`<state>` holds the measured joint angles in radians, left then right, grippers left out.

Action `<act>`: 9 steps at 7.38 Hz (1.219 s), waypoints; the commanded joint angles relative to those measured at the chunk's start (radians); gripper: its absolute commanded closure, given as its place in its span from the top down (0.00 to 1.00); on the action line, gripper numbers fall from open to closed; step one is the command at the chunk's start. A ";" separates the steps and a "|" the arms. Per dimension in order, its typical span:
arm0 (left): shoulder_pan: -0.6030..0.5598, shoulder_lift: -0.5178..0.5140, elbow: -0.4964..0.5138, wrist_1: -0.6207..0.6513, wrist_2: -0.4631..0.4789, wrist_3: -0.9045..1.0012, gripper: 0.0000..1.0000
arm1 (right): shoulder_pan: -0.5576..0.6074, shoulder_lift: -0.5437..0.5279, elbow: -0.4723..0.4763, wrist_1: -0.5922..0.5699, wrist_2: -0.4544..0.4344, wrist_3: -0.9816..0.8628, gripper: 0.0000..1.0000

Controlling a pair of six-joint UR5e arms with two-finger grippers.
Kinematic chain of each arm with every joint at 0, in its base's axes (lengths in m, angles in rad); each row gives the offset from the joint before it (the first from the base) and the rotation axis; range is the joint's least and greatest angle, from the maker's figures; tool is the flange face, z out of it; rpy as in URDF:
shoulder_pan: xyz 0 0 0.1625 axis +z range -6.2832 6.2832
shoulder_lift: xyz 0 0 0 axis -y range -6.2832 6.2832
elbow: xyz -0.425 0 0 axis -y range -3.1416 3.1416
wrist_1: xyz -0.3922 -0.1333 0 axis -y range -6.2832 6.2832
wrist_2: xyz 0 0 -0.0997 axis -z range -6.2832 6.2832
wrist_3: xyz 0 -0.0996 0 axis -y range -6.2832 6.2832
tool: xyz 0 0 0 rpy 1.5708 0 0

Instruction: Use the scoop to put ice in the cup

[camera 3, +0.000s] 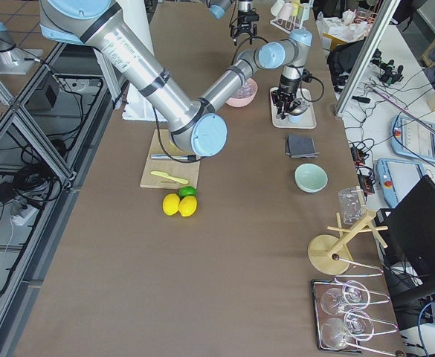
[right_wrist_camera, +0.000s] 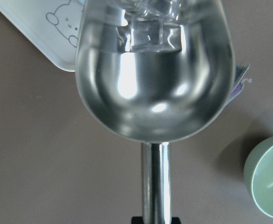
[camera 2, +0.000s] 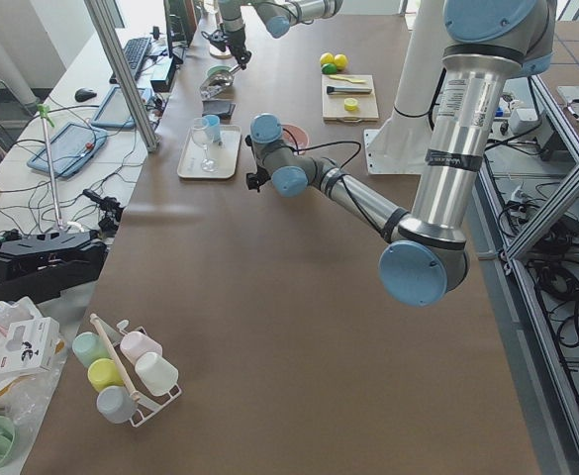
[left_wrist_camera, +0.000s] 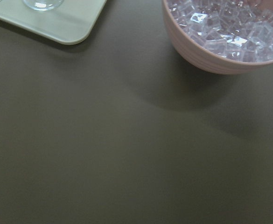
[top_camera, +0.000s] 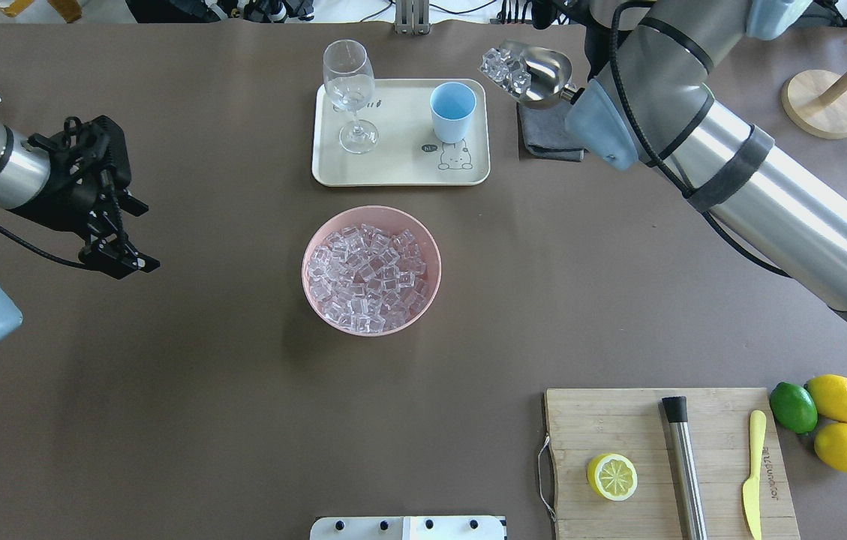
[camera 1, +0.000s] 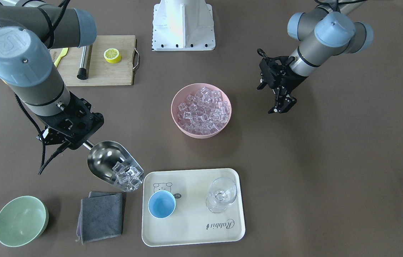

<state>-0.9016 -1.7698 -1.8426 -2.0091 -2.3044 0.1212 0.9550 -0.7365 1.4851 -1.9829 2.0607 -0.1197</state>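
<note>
Lower left: grips the stiff steel scoop [camera 1: 108, 162] by its handle in the right gripper [camera 1: 85, 143]. Carries loose, likely slippery ice [camera 1: 127, 176] at the lip, near the cup [camera 1: 161, 204]. Upper right: shows the left gripper [camera 1: 282, 107] spread, empty.

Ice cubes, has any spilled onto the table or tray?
Nothing stands out. The ice lies only in the pink bowl and the scoop held by the right gripper; none shows loose on the table or tray.

A long brown table [camera 2: 269, 327] stands beside a cluttered desk [camera 2: 12, 148], floor [camera 3: 24, 7] seemingly tiled.
</note>
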 commanded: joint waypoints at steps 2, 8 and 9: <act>-0.169 0.046 0.000 0.178 -0.059 -0.168 0.99 | -0.005 0.196 -0.205 -0.126 -0.080 -0.125 0.00; -0.406 0.140 0.014 0.266 -0.058 -0.207 0.99 | -0.088 0.235 -0.232 -0.244 -0.240 -0.307 0.00; -0.515 0.139 0.031 0.321 -0.058 -0.206 0.99 | -0.091 0.249 -0.235 -0.275 -0.257 -0.328 0.00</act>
<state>-1.2405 -1.6476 -1.8282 -1.7561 -2.3607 -0.0858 0.8699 -0.5021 1.2555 -2.2227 1.8325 -0.4197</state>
